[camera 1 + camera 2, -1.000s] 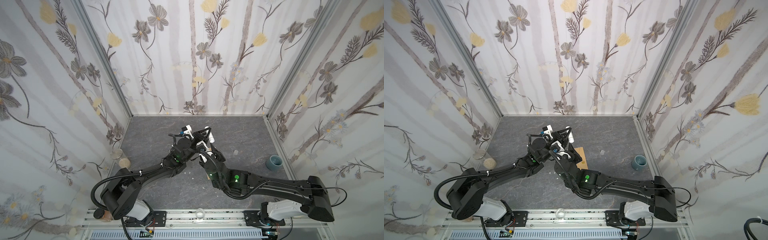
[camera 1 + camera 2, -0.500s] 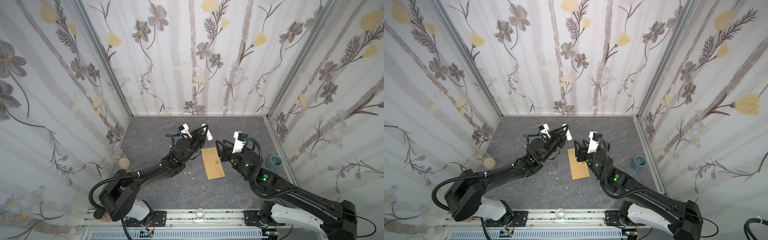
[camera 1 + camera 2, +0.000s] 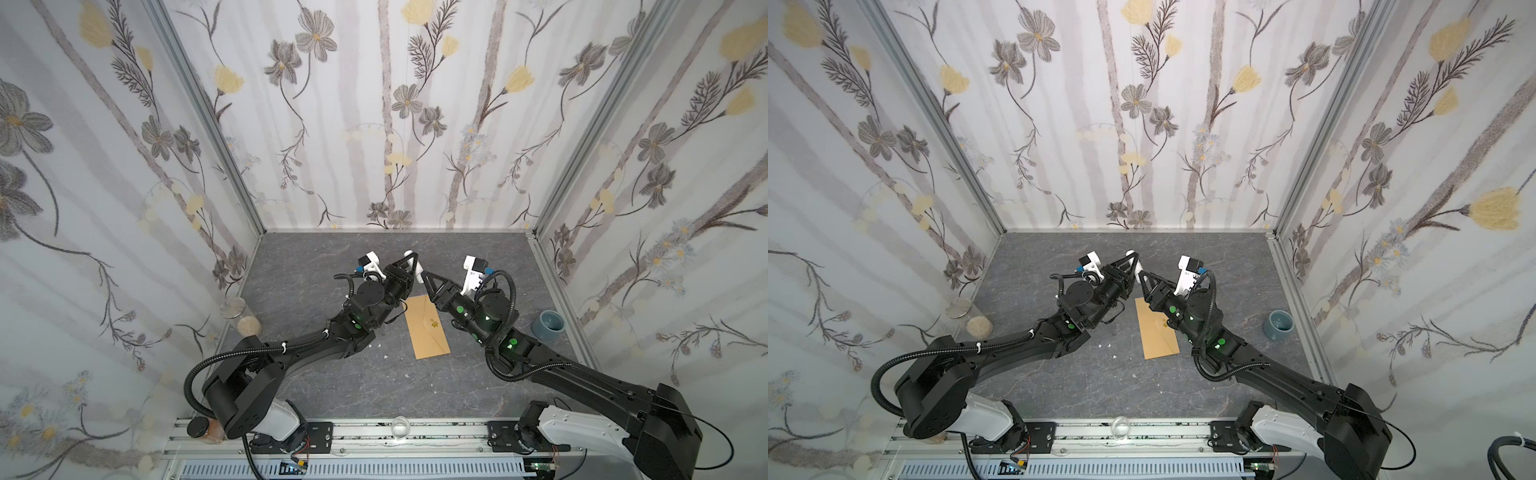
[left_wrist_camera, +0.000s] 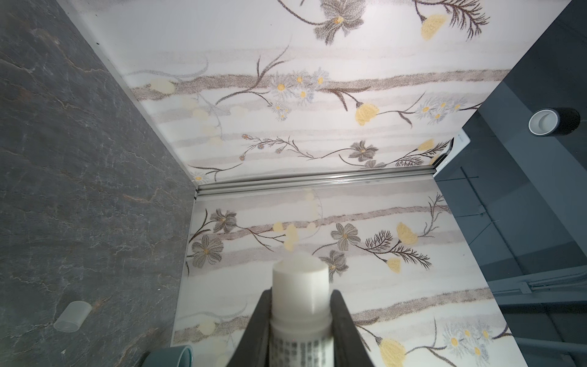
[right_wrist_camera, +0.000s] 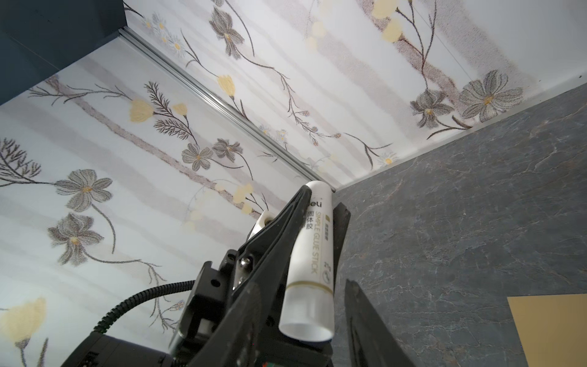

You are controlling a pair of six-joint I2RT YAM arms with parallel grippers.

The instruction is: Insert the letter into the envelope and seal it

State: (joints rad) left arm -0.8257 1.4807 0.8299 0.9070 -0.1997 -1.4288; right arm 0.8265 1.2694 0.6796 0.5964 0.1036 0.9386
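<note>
Letter unseen — judged inside envelope [image 3: 428, 332]; sealing pending. Left end effector [image 3: 411, 261] pinches glue stick [image 5: 313, 248]; right end effector [image 3: 426, 276] spread around its end.

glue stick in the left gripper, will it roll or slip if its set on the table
The glue stick is a smooth round tube, so laid on its side it would probably roll. It looks rigid: the left gripper pinches it without denting it. Its glossy shell may slip if pushed endwise.

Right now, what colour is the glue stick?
White glue stick with gold trim, clearest in the right wrist view.
</note>
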